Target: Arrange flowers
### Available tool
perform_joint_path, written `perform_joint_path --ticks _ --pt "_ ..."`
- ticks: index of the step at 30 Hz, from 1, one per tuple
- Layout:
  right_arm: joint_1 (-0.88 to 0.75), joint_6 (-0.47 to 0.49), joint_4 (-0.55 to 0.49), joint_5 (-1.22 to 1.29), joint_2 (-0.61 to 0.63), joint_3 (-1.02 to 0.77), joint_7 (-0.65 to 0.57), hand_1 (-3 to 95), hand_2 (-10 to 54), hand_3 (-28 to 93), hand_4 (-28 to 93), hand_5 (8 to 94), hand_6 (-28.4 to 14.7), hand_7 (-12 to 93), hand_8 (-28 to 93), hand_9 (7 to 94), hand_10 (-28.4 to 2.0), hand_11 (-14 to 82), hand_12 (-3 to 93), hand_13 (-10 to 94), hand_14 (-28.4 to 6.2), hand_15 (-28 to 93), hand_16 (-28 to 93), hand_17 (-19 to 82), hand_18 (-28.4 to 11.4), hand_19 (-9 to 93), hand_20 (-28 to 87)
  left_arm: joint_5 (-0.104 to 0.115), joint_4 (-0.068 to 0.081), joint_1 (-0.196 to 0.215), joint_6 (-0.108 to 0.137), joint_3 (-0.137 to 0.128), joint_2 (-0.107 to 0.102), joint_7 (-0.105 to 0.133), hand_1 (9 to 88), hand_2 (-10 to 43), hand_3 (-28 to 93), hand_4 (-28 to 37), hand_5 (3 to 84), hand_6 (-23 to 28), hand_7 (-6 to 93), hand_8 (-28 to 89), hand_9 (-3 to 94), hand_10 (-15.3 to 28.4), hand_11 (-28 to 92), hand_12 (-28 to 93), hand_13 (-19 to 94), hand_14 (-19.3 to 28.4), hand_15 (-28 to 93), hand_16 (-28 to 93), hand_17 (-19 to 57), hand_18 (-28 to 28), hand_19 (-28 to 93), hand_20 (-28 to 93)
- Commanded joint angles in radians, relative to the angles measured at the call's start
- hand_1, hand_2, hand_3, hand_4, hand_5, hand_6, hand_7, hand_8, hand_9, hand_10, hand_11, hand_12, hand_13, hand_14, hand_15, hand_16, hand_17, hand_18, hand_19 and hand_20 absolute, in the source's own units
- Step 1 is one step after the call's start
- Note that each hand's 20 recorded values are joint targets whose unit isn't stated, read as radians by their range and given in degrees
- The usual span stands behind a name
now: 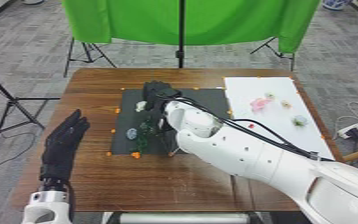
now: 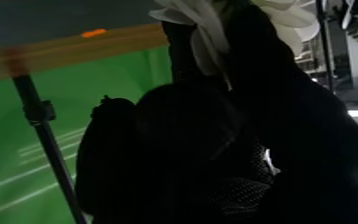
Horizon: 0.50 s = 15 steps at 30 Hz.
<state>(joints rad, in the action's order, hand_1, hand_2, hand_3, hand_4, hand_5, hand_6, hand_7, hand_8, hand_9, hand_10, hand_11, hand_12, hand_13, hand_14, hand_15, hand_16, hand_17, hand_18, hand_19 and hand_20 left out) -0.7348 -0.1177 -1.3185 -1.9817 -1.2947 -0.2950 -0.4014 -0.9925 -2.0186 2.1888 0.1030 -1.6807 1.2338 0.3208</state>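
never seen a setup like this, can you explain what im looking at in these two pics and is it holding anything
This is a robot with two white arms, each ending in a black-gloved hand. The head view looks forward and down from the robot's head. The right wrist view comes from a camera on its right arm.

On the brown wooden table lie a black mat with green foliage on it and a white sheet with a pink flower and a pale blue one. The right hand is over the mat, holding a white flower. The left hand is open near the table's left side, holding nothing.
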Motion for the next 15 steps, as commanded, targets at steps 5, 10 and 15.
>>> perform_joint_path --ticks 5,10,15 --pt "-0.001 0.114 -0.005 -0.013 0.002 -0.027 -0.016 50.3 -9.5 65 -18 59.6 -1.5 15 -8 69.4 -13.2 18.4 22.8 89 -2.3 58 34 68 -7.5 93 51 0.005 0.009 0.007 -0.019 -0.004 0.016 -0.005 29.1 -9.5 65 -17.1 38.7 4.9 5.6 -5 36.1 10.7 10 16 27 14.4 12 7 0.1 14.8 4 19" --pt "-0.002 0.154 -0.034 -0.015 0.012 -0.039 -0.018 47.4 -9.5 64 -18 55.9 -0.9 13 -8 68.7 -13.8 18.2 21.3 89 -2.5 57 33 67 -7.6 93 50 0.003 0.008 0.009 -0.022 -0.005 0.017 -0.007 29.3 -9.5 65 -17.2 38.5 4.9 5.5 -5 36.0 10.8 10 16 27 14.3 12 7 0.1 14.9 4 19" --pt "0.003 0.176 -0.089 0.02 0.043 -0.06 -0.009 44.4 -9.5 63 -18 51.1 0.2 11 -8 72.2 -14.9 16.5 19.3 90 -2.7 56 33 67 -7.5 93 48 0.005 0.005 0.016 -0.023 -0.009 0.019 -0.008 29.4 -9.5 65 -17.1 38.5 4.9 5.5 -5 36.0 10.8 10 16 27 14.4 12 7 0.1 14.9 4 19"
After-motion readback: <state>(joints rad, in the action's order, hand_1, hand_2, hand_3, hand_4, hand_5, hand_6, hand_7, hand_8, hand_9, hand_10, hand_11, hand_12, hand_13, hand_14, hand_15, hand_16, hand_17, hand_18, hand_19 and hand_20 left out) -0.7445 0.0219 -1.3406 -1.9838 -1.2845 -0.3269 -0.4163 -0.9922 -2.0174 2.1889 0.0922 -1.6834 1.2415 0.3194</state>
